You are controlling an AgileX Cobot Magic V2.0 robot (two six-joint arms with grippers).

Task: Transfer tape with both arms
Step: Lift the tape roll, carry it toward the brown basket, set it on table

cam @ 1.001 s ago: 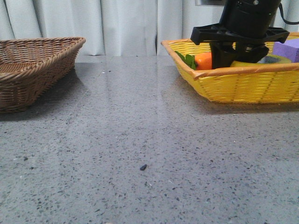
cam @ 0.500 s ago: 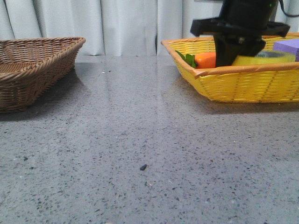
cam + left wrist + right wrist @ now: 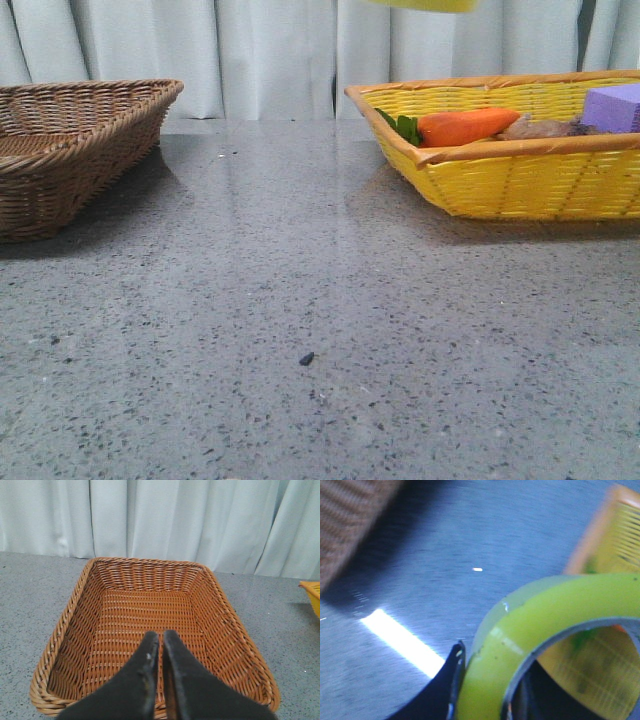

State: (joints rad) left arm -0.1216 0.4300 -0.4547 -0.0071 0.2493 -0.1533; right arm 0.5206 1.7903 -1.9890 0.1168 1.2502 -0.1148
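The yellow tape [image 3: 535, 625] fills the right wrist view, blurred by motion. My right gripper [image 3: 487, 682] is shut on its wall, with one black finger [image 3: 451, 675] outside the roll and the other inside the core ring. In the front view only the roll's lower edge, a yellow sliver of tape [image 3: 425, 4], shows at the top, above the yellow basket's left end; the arm itself is out of that view. My left gripper [image 3: 161, 636] is shut with nothing in it, hovering over the near side of the brown wicker basket [image 3: 150, 600].
The yellow basket [image 3: 520, 185] at the right holds a carrot [image 3: 465, 127], green leaves and a purple block [image 3: 612, 105]. The brown wicker basket [image 3: 70, 140] stands at the left. Grey speckled tabletop lies between them, and white curtains hang behind.
The right arm has risen out of the yellow basket with the tape and left the front view upward. The carrot behind it now shows in full.
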